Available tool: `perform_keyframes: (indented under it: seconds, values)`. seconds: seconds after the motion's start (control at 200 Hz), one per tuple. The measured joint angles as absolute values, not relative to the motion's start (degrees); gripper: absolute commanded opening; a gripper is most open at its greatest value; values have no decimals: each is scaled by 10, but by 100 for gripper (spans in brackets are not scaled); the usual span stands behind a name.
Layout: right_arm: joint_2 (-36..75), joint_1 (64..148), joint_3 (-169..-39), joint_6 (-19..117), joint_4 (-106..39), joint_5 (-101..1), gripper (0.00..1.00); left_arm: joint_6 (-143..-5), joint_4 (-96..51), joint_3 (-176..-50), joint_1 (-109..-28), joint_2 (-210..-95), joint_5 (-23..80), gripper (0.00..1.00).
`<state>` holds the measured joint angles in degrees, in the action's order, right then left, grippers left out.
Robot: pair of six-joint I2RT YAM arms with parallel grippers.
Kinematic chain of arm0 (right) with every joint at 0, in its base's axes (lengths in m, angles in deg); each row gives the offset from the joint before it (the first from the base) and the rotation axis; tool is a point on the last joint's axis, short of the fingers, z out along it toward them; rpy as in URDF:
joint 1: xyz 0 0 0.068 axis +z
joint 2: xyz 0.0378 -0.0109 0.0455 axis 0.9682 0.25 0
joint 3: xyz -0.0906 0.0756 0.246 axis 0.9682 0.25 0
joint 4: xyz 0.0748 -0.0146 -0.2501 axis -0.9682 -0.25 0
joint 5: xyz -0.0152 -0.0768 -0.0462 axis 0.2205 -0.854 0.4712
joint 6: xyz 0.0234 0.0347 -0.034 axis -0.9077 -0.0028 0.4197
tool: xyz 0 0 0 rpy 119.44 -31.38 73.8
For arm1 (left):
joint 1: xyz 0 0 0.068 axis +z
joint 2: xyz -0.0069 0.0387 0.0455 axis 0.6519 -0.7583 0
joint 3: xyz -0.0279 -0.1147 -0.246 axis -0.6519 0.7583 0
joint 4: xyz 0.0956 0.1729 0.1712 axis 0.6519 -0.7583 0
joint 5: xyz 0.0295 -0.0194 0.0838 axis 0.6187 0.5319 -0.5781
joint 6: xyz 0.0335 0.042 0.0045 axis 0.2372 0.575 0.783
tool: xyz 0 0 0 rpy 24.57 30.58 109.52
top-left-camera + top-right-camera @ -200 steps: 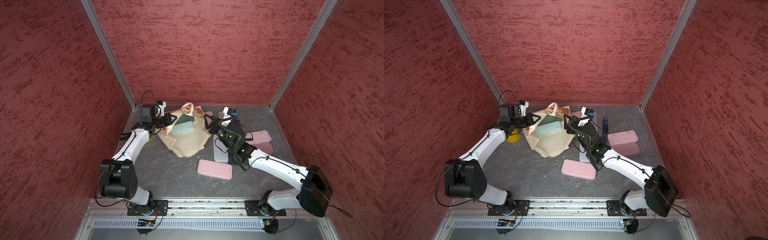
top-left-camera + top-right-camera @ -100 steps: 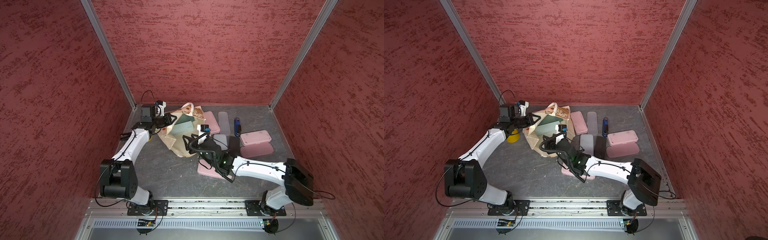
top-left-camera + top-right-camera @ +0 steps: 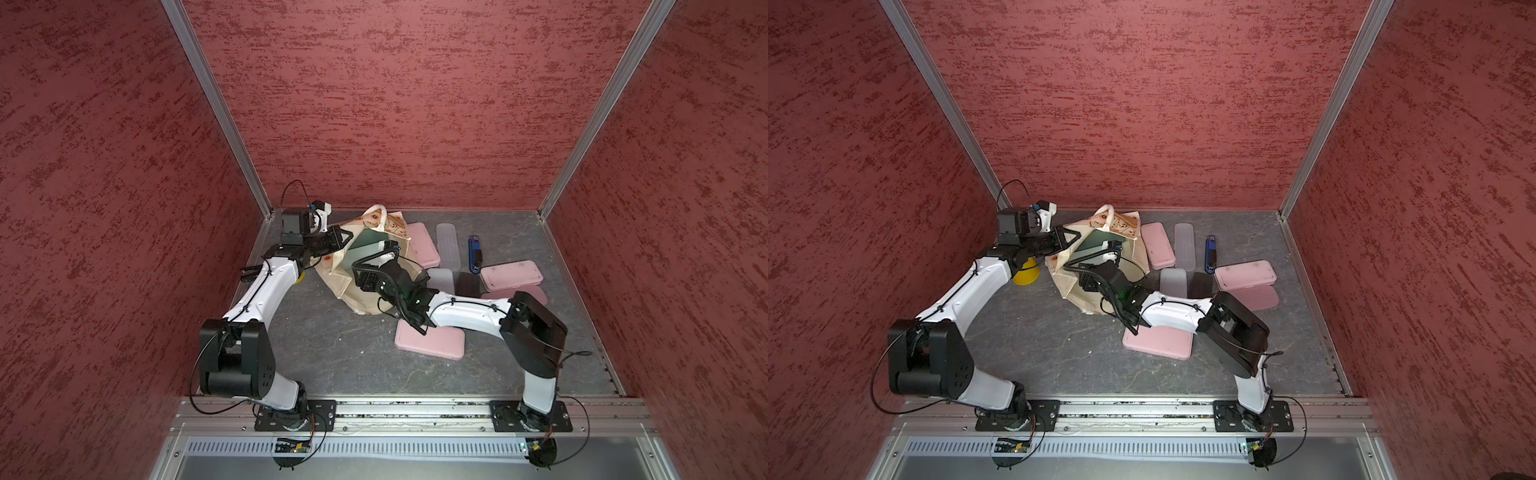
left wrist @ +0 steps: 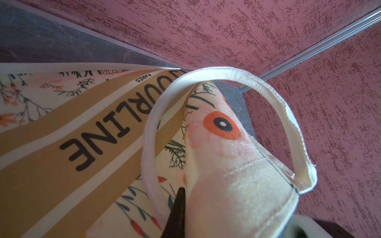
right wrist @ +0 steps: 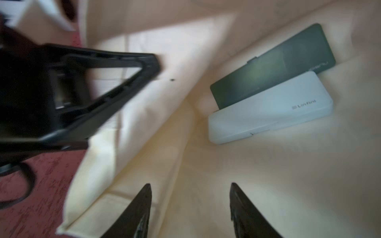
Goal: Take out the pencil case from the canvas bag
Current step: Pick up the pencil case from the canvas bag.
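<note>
Hanging with its jaws apart and nothing between them, the right gripper (image 5: 190,185) points into the open canvas bag (image 5: 268,185); further inside lie a pale pencil case (image 5: 270,109) and, touching it behind, a dark green pencil case (image 5: 274,63); the left gripper (image 3: 343,241) is clamped on the bag's lifted rim; outside, on the grey table (image 3: 332,349), a pink case (image 3: 436,345) lies partly under the right arm.

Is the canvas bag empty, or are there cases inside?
Not empty. The right wrist view shows a dark green case and a pale case lying side by side inside the canvas bag.
</note>
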<state>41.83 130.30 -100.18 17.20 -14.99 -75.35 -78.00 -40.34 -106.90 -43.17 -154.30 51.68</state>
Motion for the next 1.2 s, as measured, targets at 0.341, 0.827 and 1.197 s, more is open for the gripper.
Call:
perform_keyframes:
  seconds: [0.341,0.827,1.197]
  values:
    - [464,1275,-1039,85,-182,-744,62,-785,-406,-1066,-431,-1538,521,0]
    - [592,1260,-1169,-71,-210,-763,62,-790,-402,-1065,-439,-1538,520,0]
    - [652,1243,-1191,-170,-197,-774,61,-790,-402,-1065,-440,-1538,521,0]
